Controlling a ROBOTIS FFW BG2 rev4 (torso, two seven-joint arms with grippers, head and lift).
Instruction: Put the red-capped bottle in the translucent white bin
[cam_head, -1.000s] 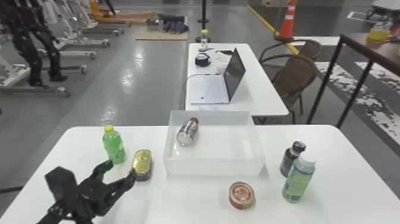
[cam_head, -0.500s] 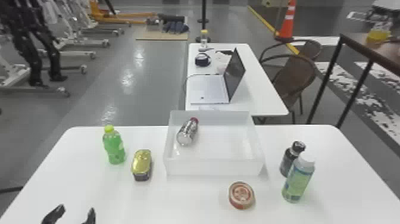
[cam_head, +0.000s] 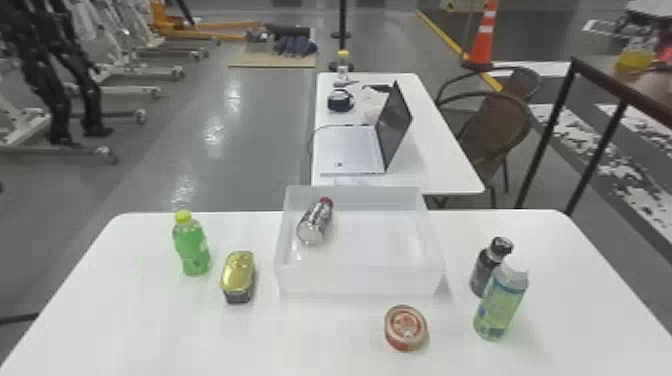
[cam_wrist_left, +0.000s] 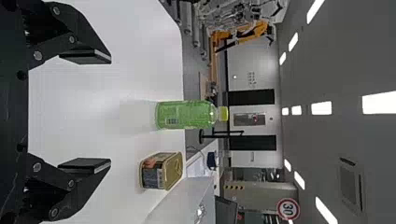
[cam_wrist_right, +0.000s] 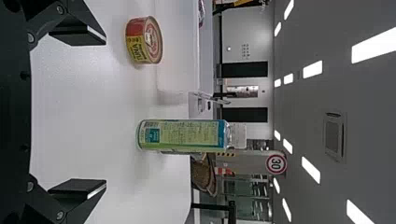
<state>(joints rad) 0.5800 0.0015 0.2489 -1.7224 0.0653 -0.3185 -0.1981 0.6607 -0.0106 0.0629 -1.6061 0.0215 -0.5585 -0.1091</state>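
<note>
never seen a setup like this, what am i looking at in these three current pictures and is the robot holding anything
This is a two-armed robot at a white table. The head view looks forward and down from its head. The other two views come from cameras on its wrists and are turned sideways.

On the table, from the robot's left to right, are a green bottle, a gold-lidded can, a translucent bin, a round tin and, close together, a dark bottle and a light green bottle. The red-capped bottle lies inside the bin.

The left gripper and right gripper each show two black fingers, spread apart with nothing between them, so neither holds anything.
</note>
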